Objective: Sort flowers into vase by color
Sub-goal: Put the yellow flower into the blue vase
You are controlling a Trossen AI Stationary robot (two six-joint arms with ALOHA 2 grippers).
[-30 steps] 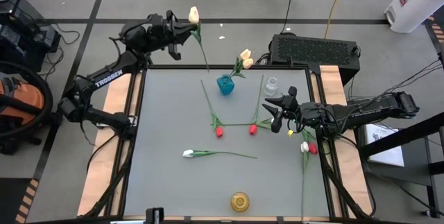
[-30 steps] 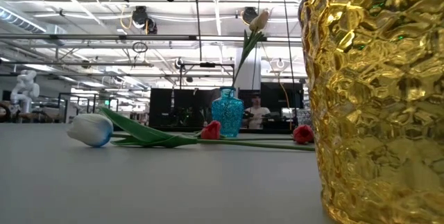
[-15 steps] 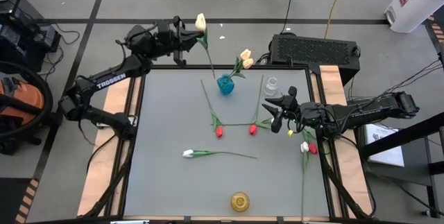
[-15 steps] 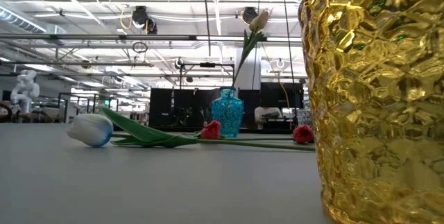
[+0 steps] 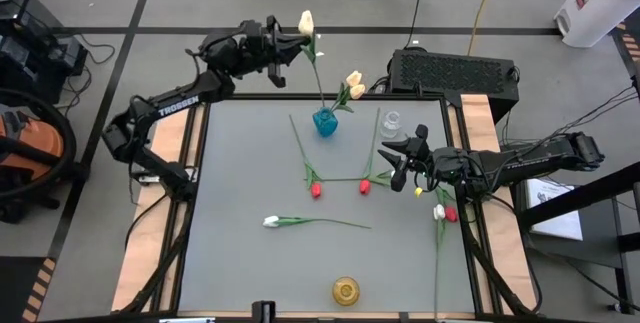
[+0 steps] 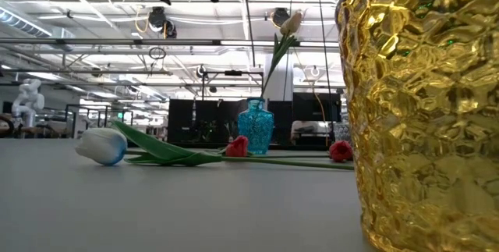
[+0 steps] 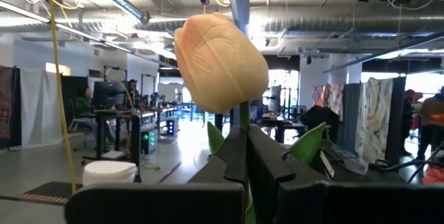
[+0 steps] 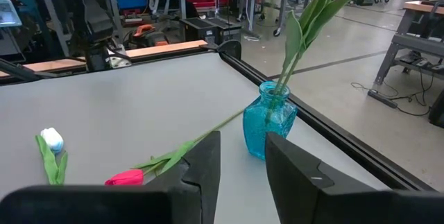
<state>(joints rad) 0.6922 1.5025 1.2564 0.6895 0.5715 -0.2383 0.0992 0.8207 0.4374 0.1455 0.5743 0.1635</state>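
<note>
I've got the left gripper [image 5: 283,47] up high over the far edge of the table [image 5: 240,183], clamped on the stem of a cream tulip [image 5: 306,22], bud on top and the thin green stem hanging down toward the blue vase [image 5: 325,122]. That upright hold makes sense to me: the stem end has to drop into a narrow neck. In my left wrist view the bud [image 7: 219,62] sits just above the pinched fingers [image 7: 232,156], smooth, waxy and closed, with leaves poking out either side.

The blue vase is ribbed glass, squat with a small mouth, and already holds two cream tulips [image 5: 353,85] leaning away, so I judge this one belongs with them.

The right gripper [image 5: 402,167] waits near the table's right edge, fingers spread, holding nothing. A clear vase [image 5: 392,123] stands just beyond it. Red tulips [image 5: 316,190] and a white tulip [image 5: 271,221] lie flat on the matte grey surface, and a dimpled gold vase [image 5: 346,289] sits near the front edge.
</note>
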